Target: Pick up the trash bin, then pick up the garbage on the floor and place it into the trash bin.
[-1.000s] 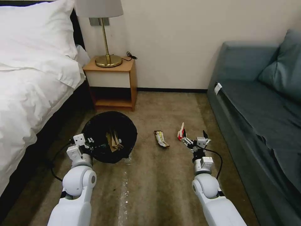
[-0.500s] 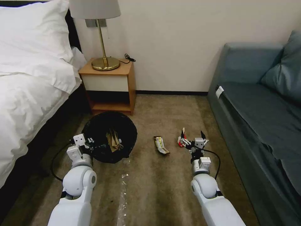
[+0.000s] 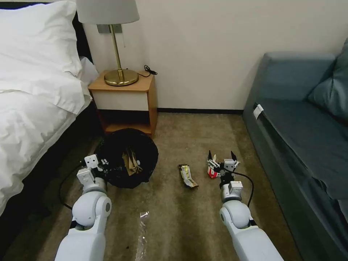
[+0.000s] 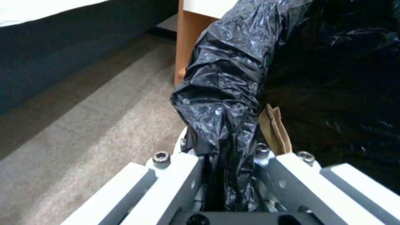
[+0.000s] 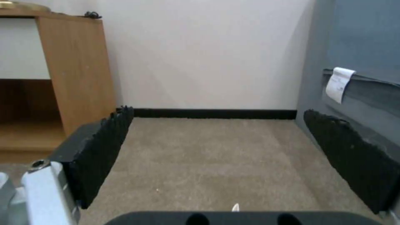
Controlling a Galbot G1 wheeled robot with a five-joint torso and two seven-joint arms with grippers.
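**Robot closes in on bedroom litter, bin in hand**

Closer now than a second ago, the right hand straddles the red-and-white wrapper on the tan carpet, where before the wrapper lay just ahead of its left finger; the whole head view has shifted as well, so the camera itself has moved. No brand name or lettering can be read on any of the litter. A white paper tag hangs from the seat edge of the blue-grey fabric sofa, its print too small to read.

The right hand's two black-padded fingers are spread wide, with bare carpet between them in the right wrist view and nothing gripped. The left hand is clamped on the near rim of the small round trash bin, a fold of its crinkled black plastic bag liner pinched between the white fingers in the left wrist view. A crumpled tan paper bag lies inside the bin. The bin is in front of the wooden nightstand, beside the white-sheeted bed.

A flat dark snack wrapper with yellow printing lies on the carpet between the bin and the right hand. A brass lamp with a pale shade stands on the nightstand.
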